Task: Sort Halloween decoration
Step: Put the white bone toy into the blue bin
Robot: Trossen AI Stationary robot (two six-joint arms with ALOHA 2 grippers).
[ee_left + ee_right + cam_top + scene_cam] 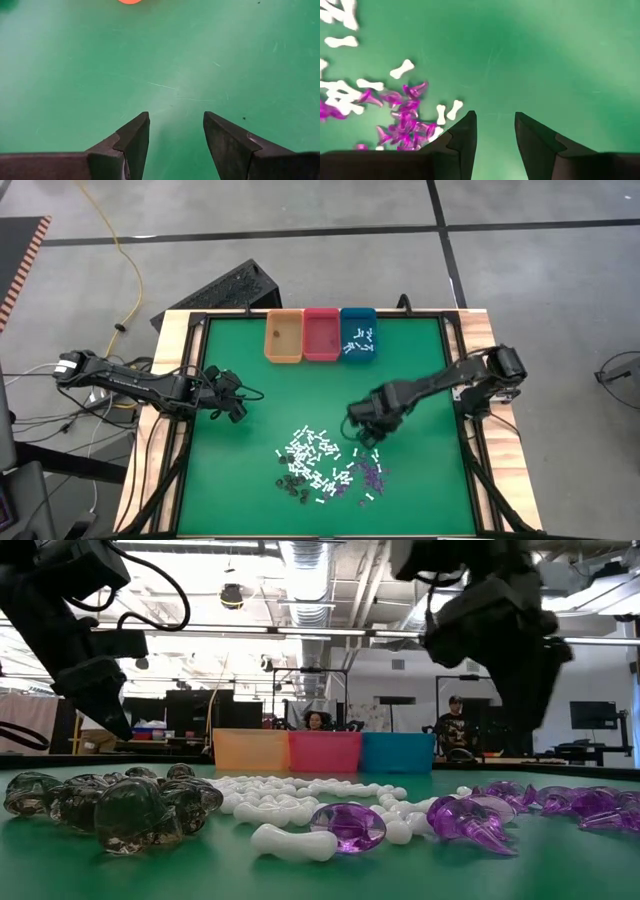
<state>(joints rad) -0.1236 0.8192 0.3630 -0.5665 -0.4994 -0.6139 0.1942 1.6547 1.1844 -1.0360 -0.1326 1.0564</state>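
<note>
The decoration pieces lie loose on the green mat near its front middle: white bone-shaped sticks [312, 450], purple bits [371, 473] and dark bits [293, 486]. In the low view the dark bits [130, 802], white bones [300, 802] and purple bits [480, 815] lie side by side. My right gripper [365, 430] is open and empty just behind the purple bits [405, 117]. My left gripper [238, 402] is open and empty over bare mat at the left.
Three bins stand in a row at the mat's far edge: orange [283, 336], pink [322, 334] and teal [358, 334], the teal one holding several white pieces. A raised frame [455, 380] borders the mat. People sit in the room beyond [318, 721].
</note>
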